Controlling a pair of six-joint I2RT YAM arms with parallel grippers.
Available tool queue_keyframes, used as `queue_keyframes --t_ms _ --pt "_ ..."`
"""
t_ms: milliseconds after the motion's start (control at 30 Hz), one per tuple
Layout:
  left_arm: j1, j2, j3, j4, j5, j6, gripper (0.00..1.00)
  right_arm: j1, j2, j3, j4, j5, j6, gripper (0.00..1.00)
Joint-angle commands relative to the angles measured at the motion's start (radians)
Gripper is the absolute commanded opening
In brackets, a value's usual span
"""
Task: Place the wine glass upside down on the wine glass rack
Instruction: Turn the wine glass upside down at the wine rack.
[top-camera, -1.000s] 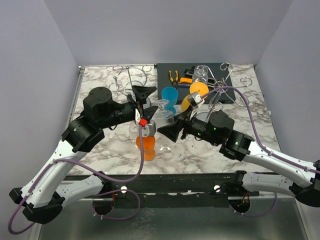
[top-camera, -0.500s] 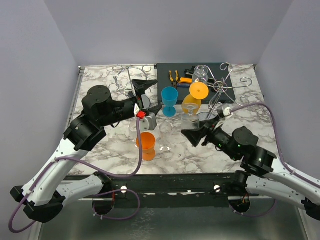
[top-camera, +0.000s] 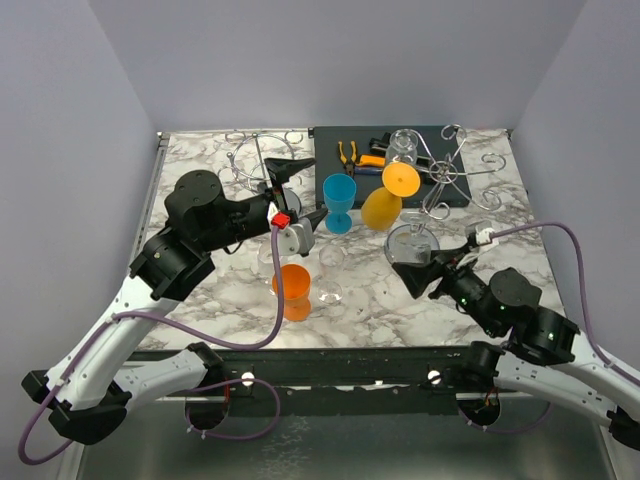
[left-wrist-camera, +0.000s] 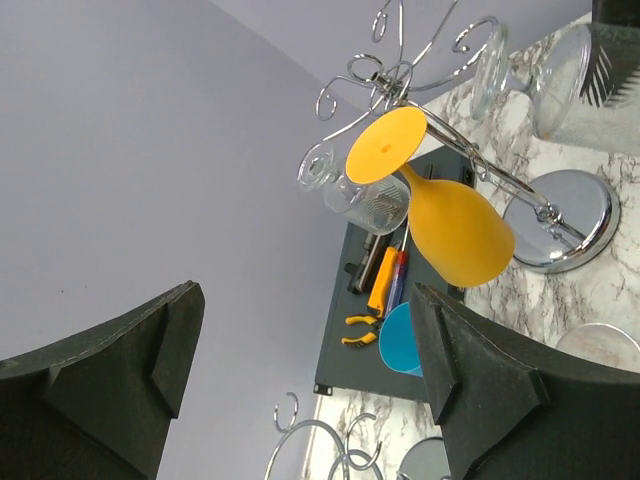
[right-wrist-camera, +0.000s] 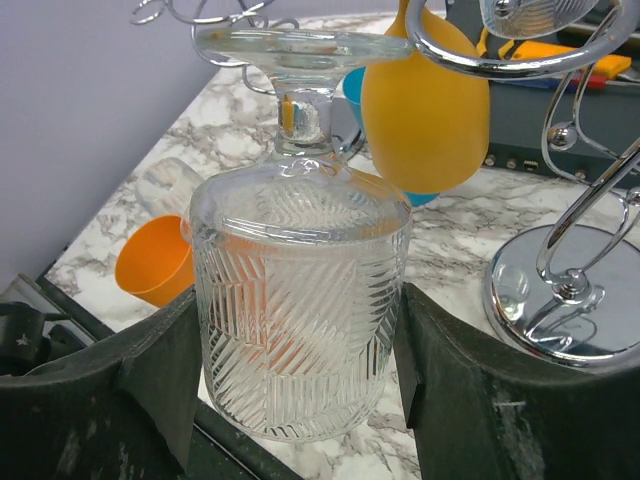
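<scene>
Blue goblet (top-camera: 339, 191); orange cup (top-camera: 292, 283); pliers (top-camera: 348, 152).

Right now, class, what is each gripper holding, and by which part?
The right gripper grips the clear wine glass by its bowl, foot upward; the left gripper holds nothing.

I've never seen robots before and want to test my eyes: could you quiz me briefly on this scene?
1. True or false: the left gripper holds a glass.
2. What colour is the tinted glass hanging upside down on the rack? A blue, B yellow, C red.
3. What does the right gripper grip?
Key: 1 false, it is open and empty. 2 B. 3 the clear wine glass.
</scene>
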Motion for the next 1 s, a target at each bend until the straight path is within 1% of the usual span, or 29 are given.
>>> queue_keyframes --t_ms 0,200,367,500,600,767,967 --pt "-0.003 -0.018 -0.028 0.019 0.026 -0.026 0.91 -0.002 -0.06 -0.009 0.082 0.08 -0.062 0.0" --pt "-0.003 -0.033 -0.053 0.022 0.048 -0.028 0.91 -0.001 -0.062 -0.025 0.12 0.066 -0.152 0.0" --pt "-0.003 -0.043 -0.077 0.03 0.044 -0.028 0.92 -0.001 -0.076 -0.031 0.108 0.032 -0.179 0.0" --pt "-0.002 -0.049 -0.1 0.036 0.044 -0.034 0.92 -0.001 -0.128 -0.059 0.122 0.038 -0.192 0.0" --pt "-0.003 -0.058 -0.12 0.04 0.043 -0.029 0.92 -0.002 -0.18 -0.108 0.166 0.04 -0.226 0.0" --pt "-0.002 -0.064 -0.132 0.044 0.035 -0.03 0.92 -0.001 -0.213 -0.132 0.171 0.122 -0.259 0.0" --pt "-0.002 -0.071 -0.147 0.046 0.038 -0.028 0.92 -0.002 -0.295 -0.163 0.24 0.205 -0.355 0.0"
